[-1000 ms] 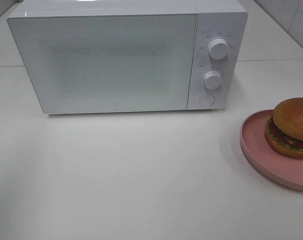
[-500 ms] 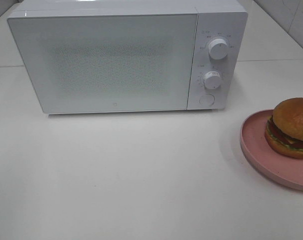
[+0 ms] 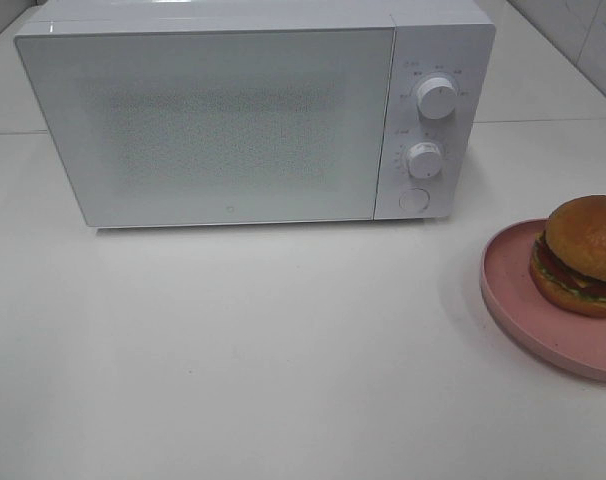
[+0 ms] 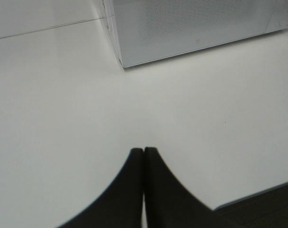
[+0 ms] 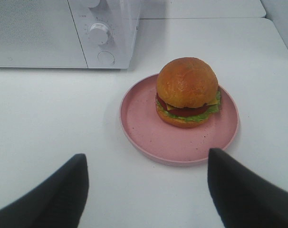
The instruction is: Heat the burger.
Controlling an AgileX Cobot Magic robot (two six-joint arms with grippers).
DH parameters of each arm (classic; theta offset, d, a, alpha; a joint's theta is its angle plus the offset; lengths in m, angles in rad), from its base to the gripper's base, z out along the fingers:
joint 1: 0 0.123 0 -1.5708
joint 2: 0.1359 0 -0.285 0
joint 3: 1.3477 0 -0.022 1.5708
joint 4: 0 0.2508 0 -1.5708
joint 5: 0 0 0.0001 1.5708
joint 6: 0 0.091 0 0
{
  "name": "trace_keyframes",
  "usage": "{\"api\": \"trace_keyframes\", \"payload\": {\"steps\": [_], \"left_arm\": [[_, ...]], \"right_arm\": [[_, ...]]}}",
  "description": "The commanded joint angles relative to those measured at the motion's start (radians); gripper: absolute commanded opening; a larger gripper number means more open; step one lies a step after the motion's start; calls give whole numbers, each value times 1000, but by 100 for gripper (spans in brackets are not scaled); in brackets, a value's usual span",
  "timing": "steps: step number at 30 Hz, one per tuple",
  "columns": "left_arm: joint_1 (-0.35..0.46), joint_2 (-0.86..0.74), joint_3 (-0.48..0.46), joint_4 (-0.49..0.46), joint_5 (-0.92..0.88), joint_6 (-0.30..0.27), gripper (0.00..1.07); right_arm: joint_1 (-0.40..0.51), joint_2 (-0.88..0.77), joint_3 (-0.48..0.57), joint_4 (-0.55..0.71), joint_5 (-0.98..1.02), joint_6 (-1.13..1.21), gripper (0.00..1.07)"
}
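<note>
**White counter, shut microwave, burger waiting on its plate**

White laminate makes up the counter (image 3: 283,350), the largest thing here, and it carries everything else. Next in size is the white microwave (image 3: 253,110), standing at the back with its door (image 3: 208,125) closed; two dials and a round button (image 3: 414,199) sit on its panel at the right end. A pink round plate (image 5: 148,128) lies close to the oven, at the right edge of the overhead view, and the burger (image 5: 187,92) rests upright on it, toward one side.

The task looks to be at its very start: nothing is held and the oven is not yet open. The right tool (image 5: 146,190) hovers near the plate with its jaws spread wide and empty; the left tool (image 4: 144,151) has its jaws pressed together over bare counter in front of the microwave.

The closed door is the obstacle, so opening it likely comes first, probably by the round button. Nothing else blocks the way between plate and oven.
</note>
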Motion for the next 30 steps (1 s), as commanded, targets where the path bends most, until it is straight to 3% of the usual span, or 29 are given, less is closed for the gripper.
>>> {"api": "trace_keyframes", "payload": {"steps": [1, 30], "left_arm": [[3, -7, 1, -7, -14, -1, 0], [15, -14, 1, -4, -15, -15, 0]], "right_arm": [[-3, -25, 4, -1, -17, -12, 66], [-5, -25, 4, -1, -17, -12, 66]]}}
